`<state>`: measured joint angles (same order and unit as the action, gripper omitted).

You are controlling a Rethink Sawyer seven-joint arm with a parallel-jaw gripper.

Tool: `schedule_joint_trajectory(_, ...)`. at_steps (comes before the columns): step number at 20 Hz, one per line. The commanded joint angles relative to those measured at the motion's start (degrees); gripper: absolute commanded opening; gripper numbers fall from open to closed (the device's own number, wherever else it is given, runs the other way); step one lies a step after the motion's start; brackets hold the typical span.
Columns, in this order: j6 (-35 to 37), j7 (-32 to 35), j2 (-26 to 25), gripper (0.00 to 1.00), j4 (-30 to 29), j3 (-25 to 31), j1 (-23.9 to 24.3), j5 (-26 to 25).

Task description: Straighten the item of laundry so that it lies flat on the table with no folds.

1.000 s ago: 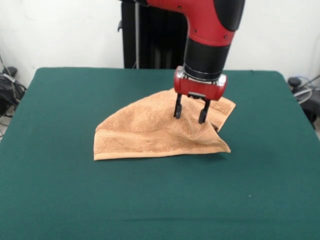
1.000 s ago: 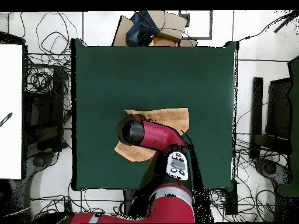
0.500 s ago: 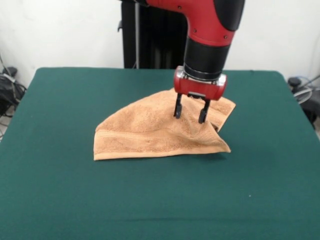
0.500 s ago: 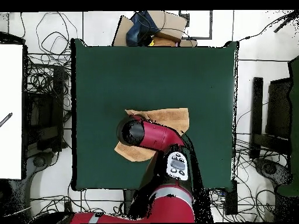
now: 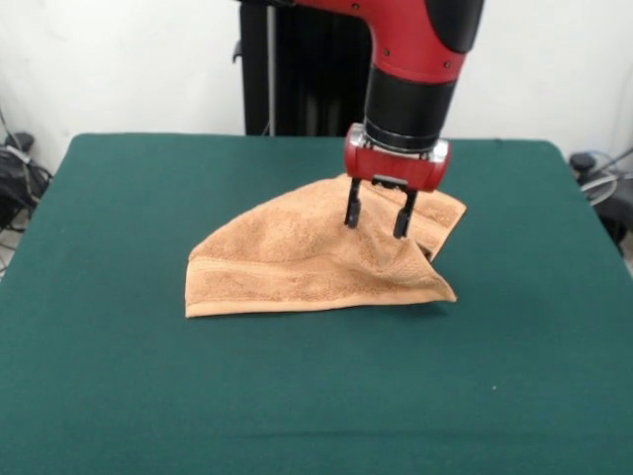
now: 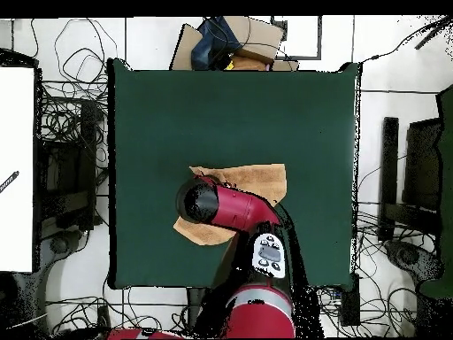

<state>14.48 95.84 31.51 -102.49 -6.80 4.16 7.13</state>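
The towel (image 5: 297, 262) was a light orange-tan terry with a woven band stripe near its front hem (same colour, just flatter). The table (image 5: 148, 396) was dark green. The arm (image 5: 415, 59) was red and black, the gripper (image 5: 377, 224) fingers black.

You have: orange-tan looped terry-cloth towel (image 5: 307, 262), rough, matt; dark green felt table (image 5: 148, 386), matt; glossy red arm shell (image 5: 420, 35).

A dark green table (image 5: 119, 396) carries one rumpled, folded orange-tan towel (image 5: 297, 262).
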Motion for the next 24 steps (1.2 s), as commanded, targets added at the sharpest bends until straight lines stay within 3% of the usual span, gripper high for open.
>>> schedule_joint_trajectory(1, -0.4, 11.6, 2.5, 1.00, -6.0, 4.6, -0.7, 1.2)
schedule_joint_trajectory(16, -2.3, 13.3, 0.1, 1.00, -5.1, 3.6, -3.7, 2.6)
schedule_joint_trajectory(24, -2.4, 11.3, -1.8, 1.00, -3.8, 3.7, -1.9, 1.7)
